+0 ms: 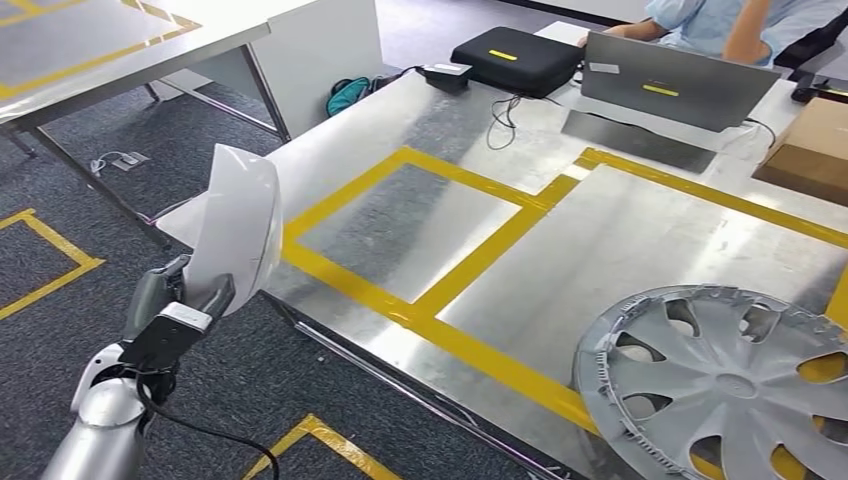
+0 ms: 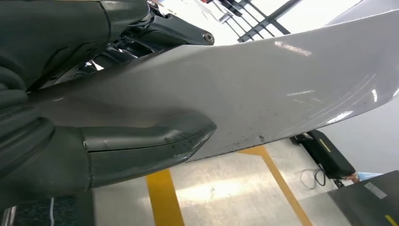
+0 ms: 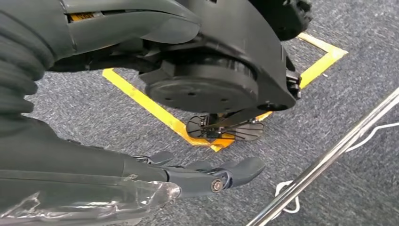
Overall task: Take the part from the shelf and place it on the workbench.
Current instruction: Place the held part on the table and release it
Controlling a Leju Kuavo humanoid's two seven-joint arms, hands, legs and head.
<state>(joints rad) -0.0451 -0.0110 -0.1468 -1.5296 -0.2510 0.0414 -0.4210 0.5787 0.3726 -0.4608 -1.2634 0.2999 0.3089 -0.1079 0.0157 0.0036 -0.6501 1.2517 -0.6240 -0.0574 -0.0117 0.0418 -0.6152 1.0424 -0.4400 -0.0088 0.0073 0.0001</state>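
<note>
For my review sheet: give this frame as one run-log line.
left hand: holds white part, off the workbench edge, not yet placed | right hand: hangs over carpet, holds nothing | wheel cover: on workbench

Legible markings: none found.
The yellow strips on the black case [image 1: 516, 58] and on the laptop lid [image 1: 681, 92], and the pale sticker on that lid, carry print too small to read; no other lettering is legible.
</note>
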